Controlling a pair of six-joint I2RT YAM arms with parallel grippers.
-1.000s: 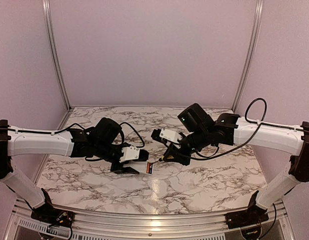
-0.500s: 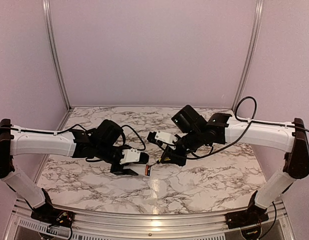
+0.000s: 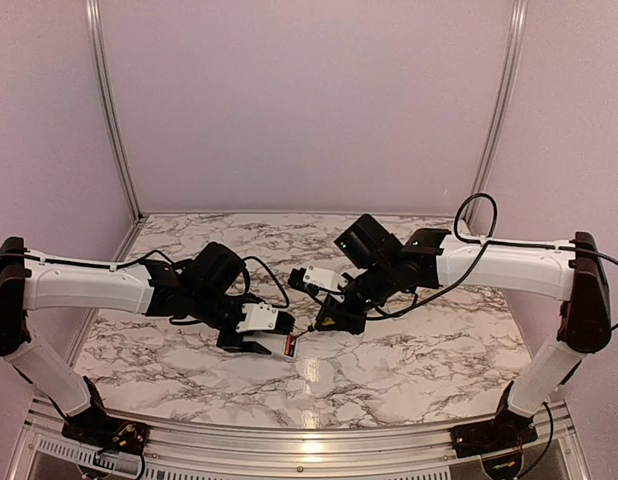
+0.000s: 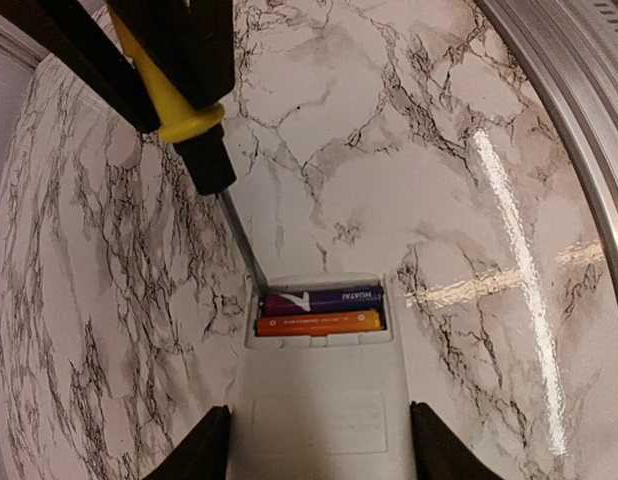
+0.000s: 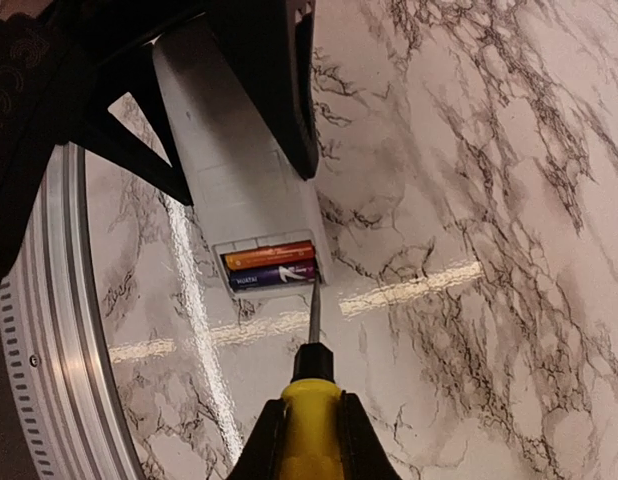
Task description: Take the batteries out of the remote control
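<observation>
My left gripper [image 4: 319, 445] is shut on the remote control [image 4: 319, 400], a flat white bar held by its long sides. The open bay at its far end holds two batteries side by side, one orange [image 4: 319, 323] and one purple [image 4: 324, 299]. My right gripper [image 5: 307, 440] is shut on a yellow screwdriver [image 5: 309, 415] with a black collar. Its thin metal tip [image 5: 314, 295] rests at the bay's corner, against the end of the purple battery [image 5: 274, 275]. From above, both grippers [image 3: 254, 335] [image 3: 329, 318] meet over the table's middle.
The marble table [image 3: 409, 370] lies under both arms. An aluminium rail [image 4: 579, 120] runs along its near edge, close to the remote. Pale walls and metal posts [image 3: 109, 110] close off the back and sides.
The right arm has moved slightly left, keeping the screwdriver tip at the battery bay. The left gripper and the remote have shifted slightly left and nearer.
</observation>
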